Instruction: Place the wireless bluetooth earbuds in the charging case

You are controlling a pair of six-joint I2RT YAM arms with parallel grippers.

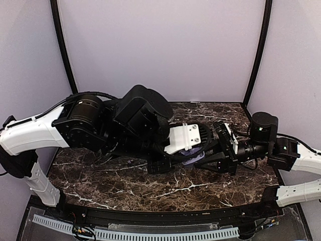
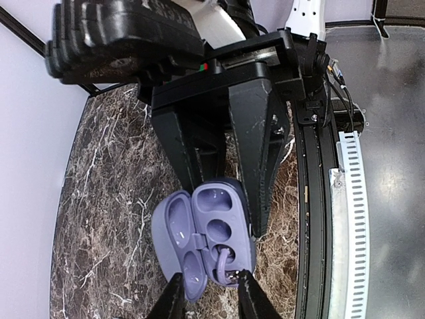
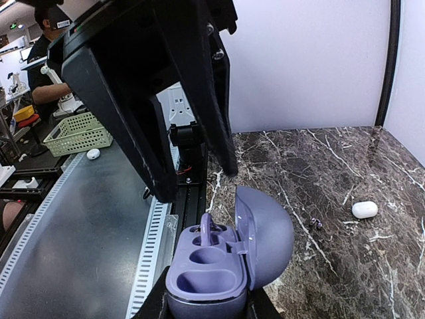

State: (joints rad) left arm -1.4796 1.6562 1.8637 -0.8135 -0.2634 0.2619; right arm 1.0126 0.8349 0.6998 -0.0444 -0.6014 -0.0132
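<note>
Left end effector [image 2: 211, 298] hovers over the open charging case [image 2: 199, 239], its fingers a narrow gap apart and gripping nothing. An earbud [image 2: 223, 260] sits just beyond the fingertips, lodged in one well of the case with its short stem poking up; it looks lilac, like the case's interior. The right end effector [image 3: 207, 307] is clamped on the base of the case from both sides, with the lid swung open to one side. The case does not touch the marble table [image 3: 332, 159]. From the top view both arms meet over the middle of the table, and only a sliver of lilac shows between them. A white oval object [image 3: 364, 209] lies on the table, well apart from the case.
</note>
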